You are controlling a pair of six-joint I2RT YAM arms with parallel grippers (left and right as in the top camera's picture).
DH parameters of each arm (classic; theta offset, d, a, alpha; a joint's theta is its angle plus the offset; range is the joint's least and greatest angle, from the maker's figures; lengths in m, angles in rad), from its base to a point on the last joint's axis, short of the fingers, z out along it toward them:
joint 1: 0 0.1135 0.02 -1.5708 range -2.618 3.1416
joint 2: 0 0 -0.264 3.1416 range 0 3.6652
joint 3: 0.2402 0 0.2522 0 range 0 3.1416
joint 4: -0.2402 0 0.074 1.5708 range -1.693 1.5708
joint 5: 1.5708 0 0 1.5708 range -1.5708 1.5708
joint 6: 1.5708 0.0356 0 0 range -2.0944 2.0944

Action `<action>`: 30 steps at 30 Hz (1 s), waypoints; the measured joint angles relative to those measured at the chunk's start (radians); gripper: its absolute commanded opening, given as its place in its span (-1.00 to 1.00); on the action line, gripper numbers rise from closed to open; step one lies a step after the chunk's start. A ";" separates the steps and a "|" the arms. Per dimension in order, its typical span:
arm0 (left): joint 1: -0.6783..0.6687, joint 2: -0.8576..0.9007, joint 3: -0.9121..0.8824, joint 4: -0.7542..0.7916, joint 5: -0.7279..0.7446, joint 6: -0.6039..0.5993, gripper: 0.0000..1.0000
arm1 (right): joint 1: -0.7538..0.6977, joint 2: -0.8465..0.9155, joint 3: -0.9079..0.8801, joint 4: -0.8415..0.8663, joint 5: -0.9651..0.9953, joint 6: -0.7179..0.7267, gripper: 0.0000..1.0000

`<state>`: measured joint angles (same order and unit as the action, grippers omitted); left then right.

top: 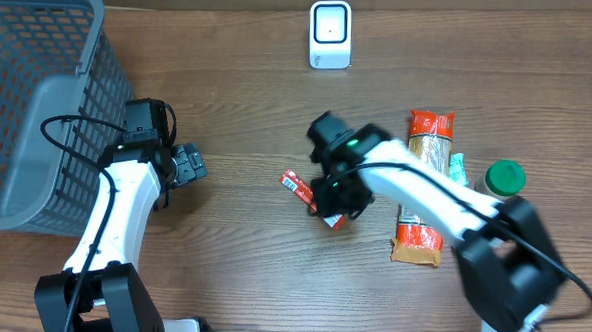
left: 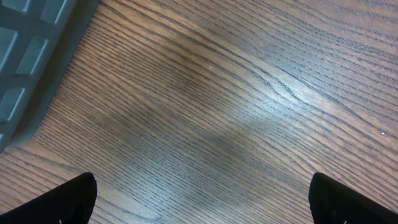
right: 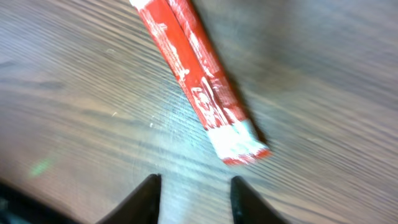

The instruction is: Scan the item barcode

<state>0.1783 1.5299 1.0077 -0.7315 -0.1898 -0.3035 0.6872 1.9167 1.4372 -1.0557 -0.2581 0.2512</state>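
Observation:
A slim red stick packet (top: pixel 297 185) lies flat on the wooden table, and its white-and-red sealed end (right: pixel 239 144) shows in the right wrist view. My right gripper (top: pixel 333 195) hovers right over it. Its jaws (right: pixel 194 182) stand partly apart with only bare wood between them, and the packet (right: pixel 193 74) lies just beyond the tips, untouched. My left gripper (top: pixel 186 166) rests beside the basket, its fingers spread wide (left: pixel 202 199) over bare table with nothing held. A white scanner (top: pixel 330 34) stands at the far middle of the table.
A grey mesh basket (top: pixel 19 94) fills the left side, its corner (left: pixel 25 62) close to my left gripper. To the right lie a long orange-ended pasta pack (top: pixel 423 182), a teal item (top: pixel 458 168) and a green-lidded bottle (top: pixel 504 178).

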 measured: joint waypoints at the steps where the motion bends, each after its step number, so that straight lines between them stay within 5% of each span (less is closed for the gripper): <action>1: 0.000 0.000 0.000 0.000 0.000 0.000 0.99 | -0.015 -0.021 0.003 -0.013 0.000 -0.021 -0.14; 30: 0.000 0.000 0.000 0.000 0.000 0.000 1.00 | 0.001 -0.054 -0.226 0.306 0.128 -0.271 -0.33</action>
<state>0.1783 1.5295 1.0077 -0.7315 -0.1898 -0.3035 0.6880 1.8626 1.2110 -0.7498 -0.1303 -0.0200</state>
